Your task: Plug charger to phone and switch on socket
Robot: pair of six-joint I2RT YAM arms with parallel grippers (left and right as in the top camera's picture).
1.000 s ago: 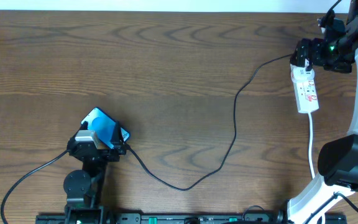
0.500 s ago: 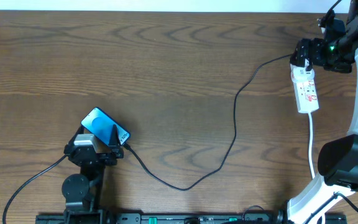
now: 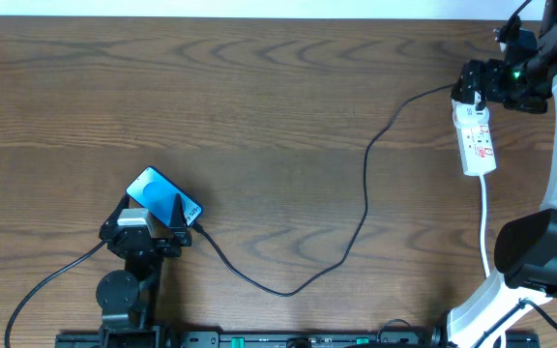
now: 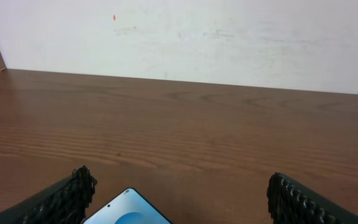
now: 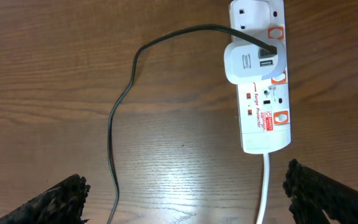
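Observation:
The phone (image 3: 160, 193), blue screen up, lies at the front left of the table. Only its corner (image 4: 128, 210) shows in the left wrist view. My left gripper (image 3: 150, 217) stands open just in front of it, fingers (image 4: 64, 200) wide apart on either side of that corner, holding nothing. The charger cable (image 3: 365, 184) runs from the phone's right end to the white adapter (image 5: 250, 61) plugged into the socket (image 5: 264, 118); the join at the phone is too small to judge. My right gripper (image 3: 472, 89) hovers open over the socket's far end, with its fingers (image 5: 319, 193) empty.
The socket's white cord (image 3: 483, 208) trails toward the right arm's base (image 3: 540, 251). A second black cable (image 3: 42, 280) loops from the left arm toward the front edge. A white wall (image 4: 185, 37) stands behind the table.
My left gripper has drawn back toward the front edge, uncovering more of the phone. The right arm, socket and cable have not moved.

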